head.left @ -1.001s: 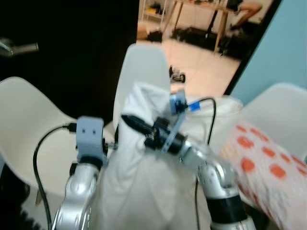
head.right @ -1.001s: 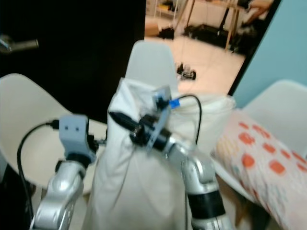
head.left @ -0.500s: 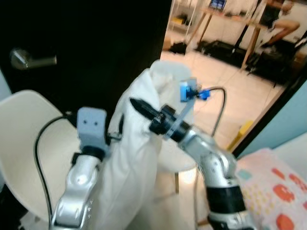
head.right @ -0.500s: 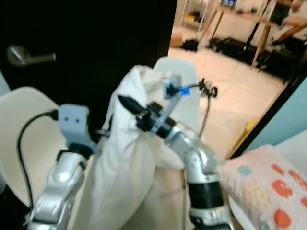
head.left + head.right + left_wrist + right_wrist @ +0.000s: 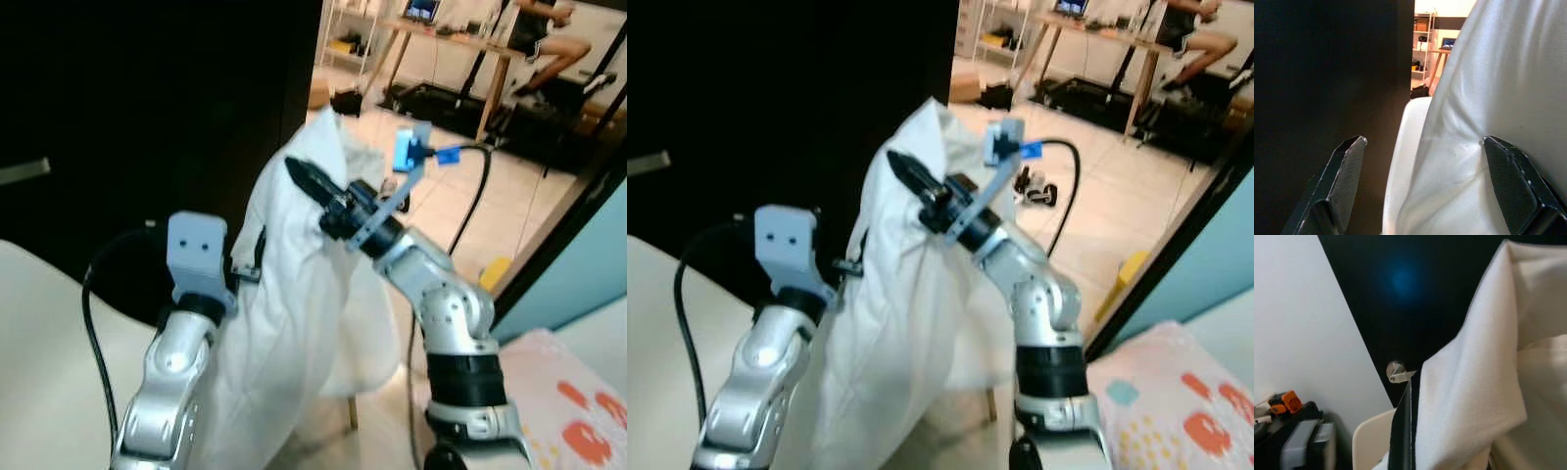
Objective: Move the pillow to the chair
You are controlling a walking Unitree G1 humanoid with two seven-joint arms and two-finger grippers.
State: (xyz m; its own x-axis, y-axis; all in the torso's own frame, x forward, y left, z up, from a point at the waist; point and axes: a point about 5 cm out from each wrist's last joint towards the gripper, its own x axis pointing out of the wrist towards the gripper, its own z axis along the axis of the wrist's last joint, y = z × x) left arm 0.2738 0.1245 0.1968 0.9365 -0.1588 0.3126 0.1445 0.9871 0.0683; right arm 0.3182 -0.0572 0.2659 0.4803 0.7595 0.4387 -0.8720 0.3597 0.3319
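- So the white pillow (image 5: 294, 323) is up off any surface, carried between both arms out in front of the robot, standing roughly upright.
- Right gripper (image 5: 312, 183) is pressed into the pillow's upper edge. In the right wrist view a fold of the cloth lies right along one black finger (image 5: 1402, 431), so my read is it's clamped on the fabric.
- Left gripper (image 5: 1422, 186) is spread wide: one finger sits against the pillow's side, the other is out in open air next to the dark door (image 5: 147, 108). It's bracing, not pinching.
- There's a white chair (image 5: 49, 382) low on the robot's left, close by, and the pillow isn't on it yet.
- A second pillow with orange spots (image 5: 573, 411) sits off to the right and isn't involved.
- Progress: pickup and carry look done. What's left is getting the pillow over a seat, lowering it and letting go, so I'd guess roughly halfway.
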